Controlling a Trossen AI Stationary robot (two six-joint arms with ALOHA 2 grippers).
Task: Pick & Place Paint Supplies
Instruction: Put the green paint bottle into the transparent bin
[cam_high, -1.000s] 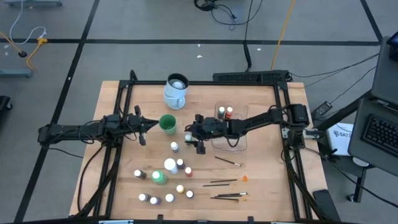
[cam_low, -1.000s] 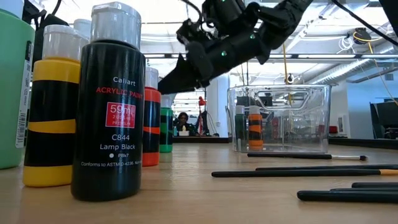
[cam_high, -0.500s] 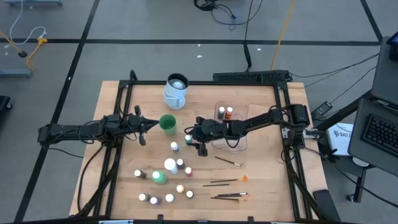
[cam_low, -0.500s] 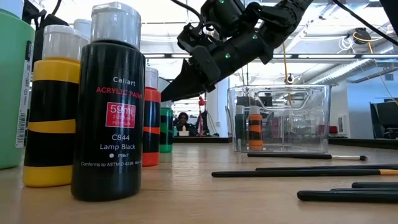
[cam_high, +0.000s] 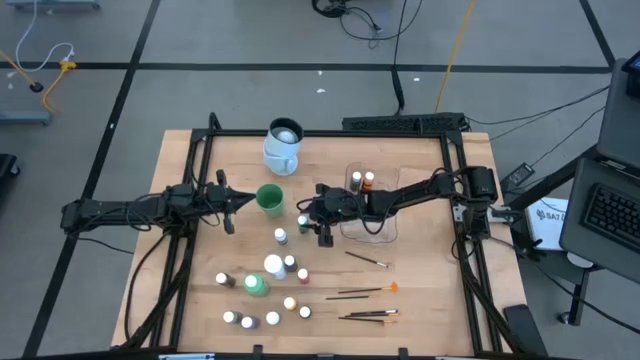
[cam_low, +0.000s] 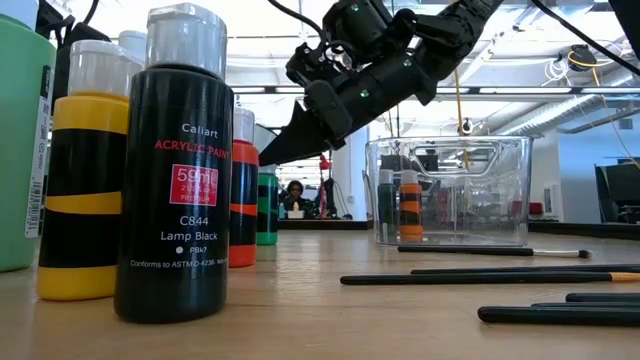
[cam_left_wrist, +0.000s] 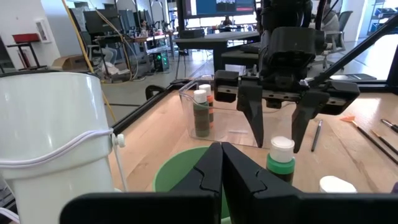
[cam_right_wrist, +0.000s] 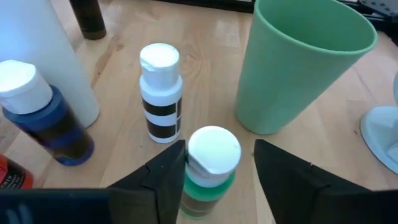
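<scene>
A small green bottle with a white cap (cam_right_wrist: 213, 158) stands upright on the table beside the green cup (cam_high: 269, 199). My right gripper (cam_high: 308, 224) is open, one finger on each side of that bottle's cap; the left wrist view shows the fingers straddling the cap (cam_left_wrist: 282, 145) from above. Other small white-capped bottles (cam_high: 272, 292) stand toward the near edge, and thin brushes (cam_high: 366, 293) lie on the table to their right. Two bottles (cam_high: 362, 181) stand in the clear tub (cam_high: 385, 228). My left gripper (cam_high: 236, 203) is shut, held still left of the green cup. My right gripper has one finger (cam_right_wrist: 166, 171) close against the side of the green bottle's cap (cam_right_wrist: 194, 155); I cannot tell whether it touches. The other finger (cam_right_wrist: 287, 171) stands clear of the cap. The fingers come slanting down from the table's right side.
The white-and-pale-blue mug (cam_high: 283, 147) stands at the far edge. A striped bottle (cam_right_wrist: 160, 93) and a blue bottle (cam_right_wrist: 46, 121) stand close to the green one. In the low view a black bottle (cam_low: 176, 170) and a yellow one (cam_low: 86, 170) stand nearest the camera.
My right gripper has tipped a little at the wrist while staying over the green bottle. Nothing on the table has moved.
</scene>
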